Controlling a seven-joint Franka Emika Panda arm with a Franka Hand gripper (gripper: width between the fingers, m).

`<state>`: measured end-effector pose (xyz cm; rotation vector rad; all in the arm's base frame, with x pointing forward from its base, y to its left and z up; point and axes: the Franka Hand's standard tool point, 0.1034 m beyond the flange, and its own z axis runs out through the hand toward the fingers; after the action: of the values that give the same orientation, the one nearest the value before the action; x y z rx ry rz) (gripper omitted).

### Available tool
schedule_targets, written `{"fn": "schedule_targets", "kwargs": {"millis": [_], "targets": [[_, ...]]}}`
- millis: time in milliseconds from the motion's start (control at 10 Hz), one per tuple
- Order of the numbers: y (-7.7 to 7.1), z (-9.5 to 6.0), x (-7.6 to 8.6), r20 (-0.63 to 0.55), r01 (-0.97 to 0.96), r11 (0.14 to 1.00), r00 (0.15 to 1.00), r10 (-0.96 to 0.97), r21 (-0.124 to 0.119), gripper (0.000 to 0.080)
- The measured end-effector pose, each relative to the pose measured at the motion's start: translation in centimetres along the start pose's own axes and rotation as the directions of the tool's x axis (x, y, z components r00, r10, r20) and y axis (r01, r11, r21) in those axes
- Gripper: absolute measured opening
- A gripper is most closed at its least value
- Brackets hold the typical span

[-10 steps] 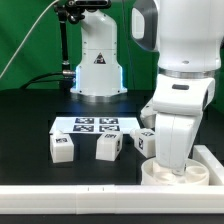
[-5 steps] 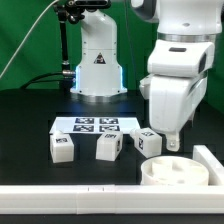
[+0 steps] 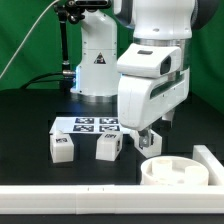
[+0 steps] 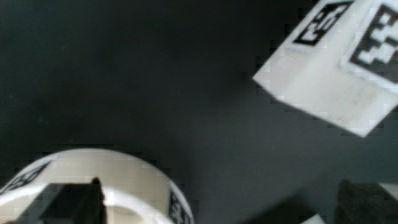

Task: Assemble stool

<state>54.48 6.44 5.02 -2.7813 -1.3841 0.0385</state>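
Reading the wrist view first, the gripper (image 4: 217, 200) is released. Its two dark fingertips (image 4: 71, 200) stand well apart with black table and some of a rounded white part between them, so I treat the tool as empty.

In the exterior view the gripper (image 3: 152, 133) hangs low, just above the nearest leg (image 3: 150, 146), and partly hides it. I cannot tell whether a finger touches that leg. Clock directions below are read on the exterior view, centred on the gripper.

- Seat disc (image 3: 170, 170): 5 o'clock, near, lying flat. No leg stands in it.
- Middle leg (image 3: 108, 147): 9 o'clock, apart from the nearest leg.
- Far leg (image 3: 62, 147): 9 o'clock, further out.
- Marker board (image 3: 90, 124): 10 o'clock, behind the legs.
- Long white rail (image 3: 60, 190): 7 o'clock, along the front.

The wrist view also shows a tagged white block (image 4: 338, 60) and a rounded white part (image 4: 98, 185). I cannot tell which parts these are.

My judgement is that the step in hand is picking up the nearest leg. To do it well:

1. Centre the open fingers over the leg before descending. In the wrist view neither part sits wholly between them yet.
2. Align the fingers with two flat, opposite faces, not across corners.
3. Descend vertically, then close slowly.
4. Keep clear of the seat disc at 5 o'clock, since a nudge would shift its holes.
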Motion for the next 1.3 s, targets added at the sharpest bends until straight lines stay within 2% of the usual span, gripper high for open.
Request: {"fn": "schedule_targets", "kwargs": {"millis": [200, 400, 600, 1100, 1200, 1300], "targets": [[0.0, 0.1, -0.1, 0.001, -0.001, 1.0, 1.0, 0.001, 0.001, 0.0649], [0.1, 0.3, -0.6, -0.006, -0.218, 0.976, 0.976, 0.218, 0.003, 0.0649], [-0.4, 0.4, -1.5, 0.008, -0.468, 0.884, 0.884, 0.468, 0.005, 0.0649], [-0.8, 0.5, -1.3, 0.012, -0.701, 0.713, 0.713, 0.701, 0.029, 0.0649], [-1.0, 0.5, -1.3, 0.024, -0.721, 0.692, 0.693, 0.721, 0.022, 0.0649], [-1.3, 0.4, -0.9, 0.042, -0.723, 0.691, 0.69, 0.722, 0.0, 0.0649]]}}
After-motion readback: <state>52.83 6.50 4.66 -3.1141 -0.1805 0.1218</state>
